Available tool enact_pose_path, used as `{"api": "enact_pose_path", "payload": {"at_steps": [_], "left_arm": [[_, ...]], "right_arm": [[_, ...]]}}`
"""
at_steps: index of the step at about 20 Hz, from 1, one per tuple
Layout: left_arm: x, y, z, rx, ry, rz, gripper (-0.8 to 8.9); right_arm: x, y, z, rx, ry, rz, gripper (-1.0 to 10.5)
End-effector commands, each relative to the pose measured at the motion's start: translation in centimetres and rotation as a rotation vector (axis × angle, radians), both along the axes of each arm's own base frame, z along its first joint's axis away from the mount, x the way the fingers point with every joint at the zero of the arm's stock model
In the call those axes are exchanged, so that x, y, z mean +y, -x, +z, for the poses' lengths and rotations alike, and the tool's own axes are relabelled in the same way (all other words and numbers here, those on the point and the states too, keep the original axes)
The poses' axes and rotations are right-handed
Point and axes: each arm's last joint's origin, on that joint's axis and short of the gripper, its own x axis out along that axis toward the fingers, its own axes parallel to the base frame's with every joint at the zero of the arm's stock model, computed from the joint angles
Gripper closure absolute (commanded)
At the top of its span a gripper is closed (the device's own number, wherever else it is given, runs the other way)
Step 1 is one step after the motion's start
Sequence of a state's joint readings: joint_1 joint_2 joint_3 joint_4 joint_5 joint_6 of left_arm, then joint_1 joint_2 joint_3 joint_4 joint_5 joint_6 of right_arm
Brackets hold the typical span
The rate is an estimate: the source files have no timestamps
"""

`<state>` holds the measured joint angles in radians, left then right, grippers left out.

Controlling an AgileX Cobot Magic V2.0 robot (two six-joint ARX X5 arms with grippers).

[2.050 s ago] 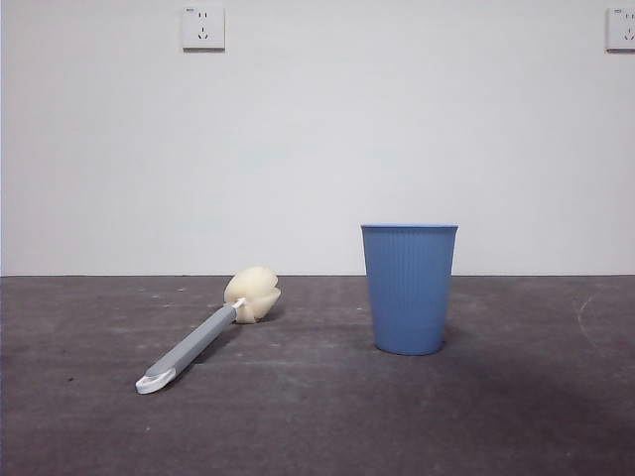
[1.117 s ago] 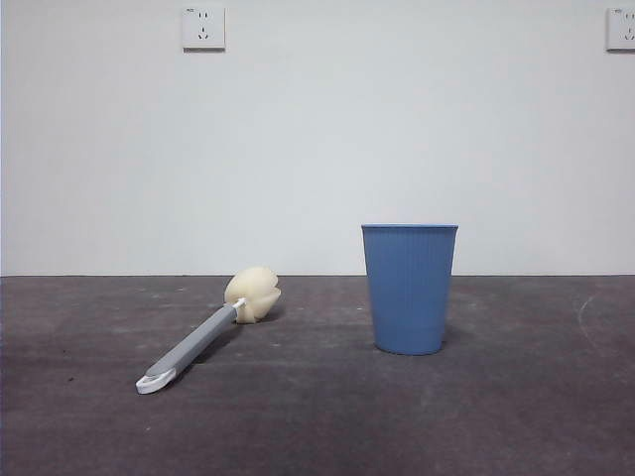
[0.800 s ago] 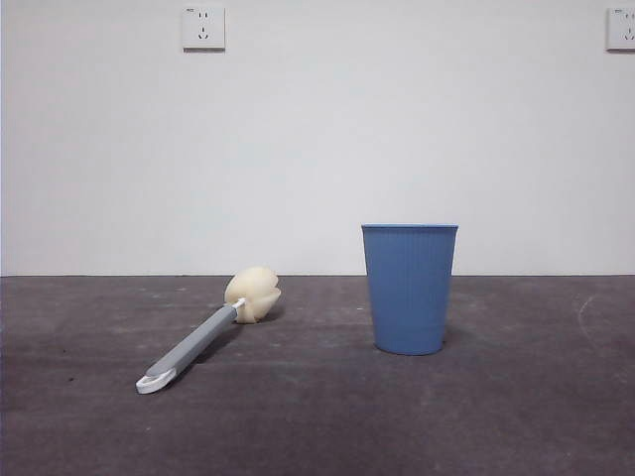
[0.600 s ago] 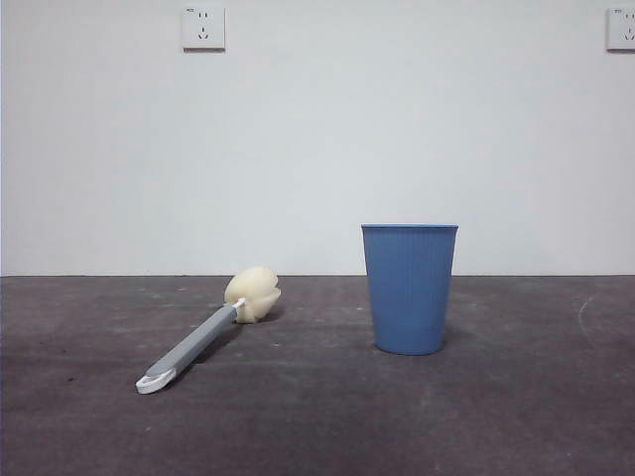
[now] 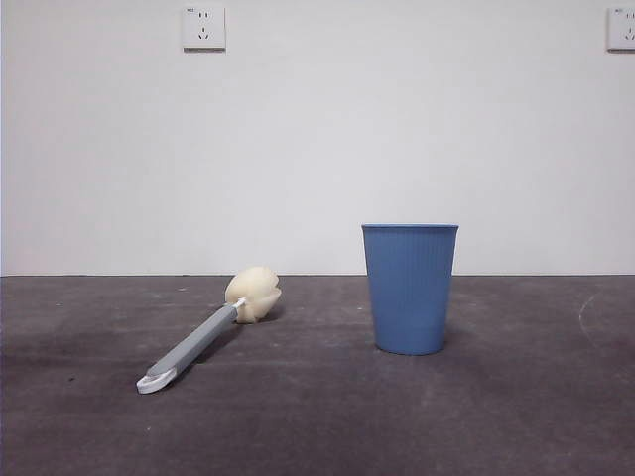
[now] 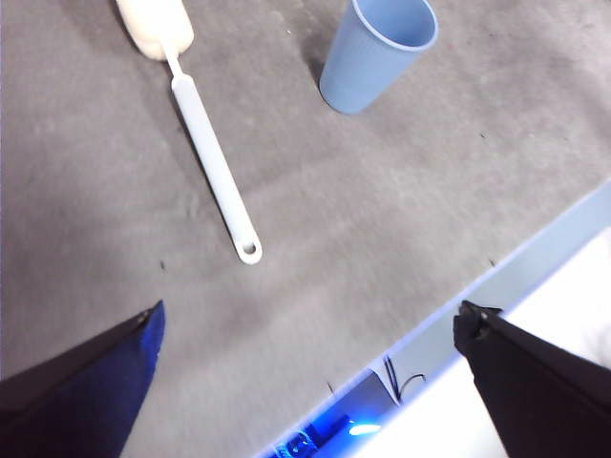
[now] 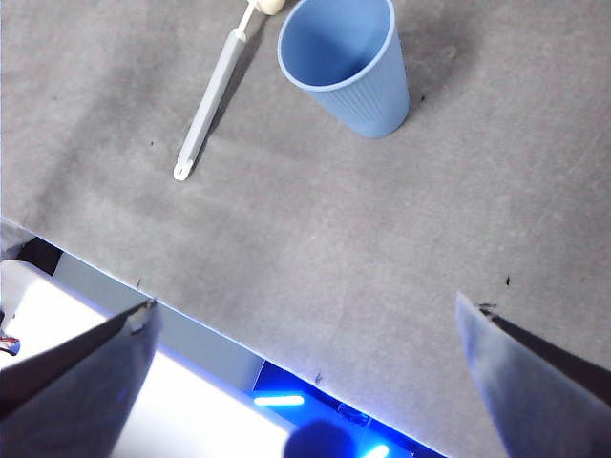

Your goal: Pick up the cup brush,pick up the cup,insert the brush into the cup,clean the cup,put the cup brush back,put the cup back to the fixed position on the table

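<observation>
On the dark grey table (image 5: 516, 416) we see the cup brush (image 5: 208, 332) lying near the upright cup (image 5: 409, 288), untouched, so our left gripper (image 6: 305, 353) and right gripper (image 7: 305, 353), both with jaws spread wide, must first descend to grasp.

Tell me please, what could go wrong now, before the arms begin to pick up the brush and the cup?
1. The cup brush lies flat on the table; its slim handle sits low, so jaws may scrape the surface or slip off.
2. The cup stands upright, tall and narrow at the base; a sideways bump may tip it.
3. The left gripper and right gripper are both open and far away.
</observation>
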<state>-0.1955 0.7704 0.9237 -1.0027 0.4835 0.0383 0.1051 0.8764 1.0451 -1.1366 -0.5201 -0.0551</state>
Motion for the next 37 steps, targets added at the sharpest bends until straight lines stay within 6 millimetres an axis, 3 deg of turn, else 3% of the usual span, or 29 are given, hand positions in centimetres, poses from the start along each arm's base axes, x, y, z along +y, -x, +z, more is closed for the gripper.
{"api": "enact_pose_path", "payload": {"at_steps": [1,6,9,12,15,22,26,27,29,37], "left_arm": [[-1.4,-1.7,-0.3,0.013,-0.009,0.006,2.15],[-6.5,-5.6,-2.7,0.035,-0.129,0.001,2.15],[-9.5,-8.0,-5.5,0.046,-0.252,0.058,2.16],[-10.9,-10.0,-8.6,0.108,-0.34,0.133,2.17],[-11.9,-11.4,-11.0,0.138,-0.373,0.154,2.18],[-13.0,-13.0,-14.3,0.197,-0.367,0.211,2.2],[-13.1,-13.3,-15.0,0.217,-0.364,0.237,2.22],[-13.1,-13.3,-15.0,0.217,-0.364,0.236,2.59],[-13.1,-13.3,-15.0,0.219,-0.363,0.234,4.44],[-14.0,-12.7,-15.8,0.252,-0.374,0.218,4.5]], "right_arm": [[0.0,-0.3,-0.1,0.011,-0.005,-0.006,3.8],[0.1,-0.5,-0.2,0.019,-0.007,-0.007,3.8],[0.1,-0.5,-0.2,0.027,-0.013,-0.018,3.8],[0.1,-0.5,-0.2,0.03,-0.015,-0.021,3.8],[0.1,-0.5,-0.2,0.03,-0.014,-0.021,3.8],[0.1,-0.5,-0.2,0.029,-0.014,-0.021,3.8],[0.1,-0.5,-0.2,0.029,-0.014,-0.021,3.8],[0.1,-0.5,-0.2,0.029,-0.014,-0.021,3.8],[0.1,-0.5,-0.2,0.029,-0.014,-0.021,3.8],[0.1,-0.4,-0.2,0.03,-0.014,-0.021,3.8]]}}
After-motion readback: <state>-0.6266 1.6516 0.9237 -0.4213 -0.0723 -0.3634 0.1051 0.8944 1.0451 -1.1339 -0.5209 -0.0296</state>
